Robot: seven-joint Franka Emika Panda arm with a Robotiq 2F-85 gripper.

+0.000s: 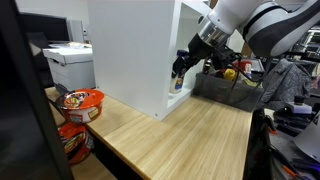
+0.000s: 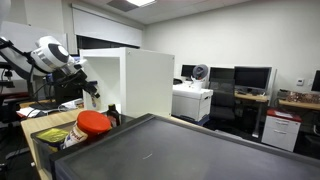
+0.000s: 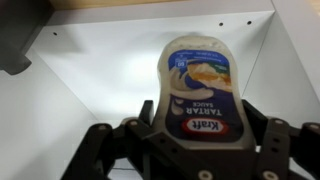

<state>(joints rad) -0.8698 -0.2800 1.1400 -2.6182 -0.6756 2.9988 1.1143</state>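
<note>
In the wrist view my gripper (image 3: 198, 128) is shut on a Kraft tartar sauce bottle (image 3: 197, 85), white with a blue label, held between the two black fingers (image 3: 148, 115). Behind the bottle I see the inside of a white box-like cabinet (image 3: 90, 70). In an exterior view the gripper (image 1: 181, 70) hangs at the open side of the white cabinet (image 1: 130, 50), with the bottle (image 1: 178, 82) upright just above the cabinet's floor. The arm (image 2: 55, 55) reaches toward the cabinet (image 2: 140, 75) in an exterior view.
Red instant-noodle bowls (image 1: 80, 102) sit at the table's corner. A grey bin with cluttered items (image 1: 230, 85) stands on the table. Desks and monitors (image 2: 250, 78) fill the room.
</note>
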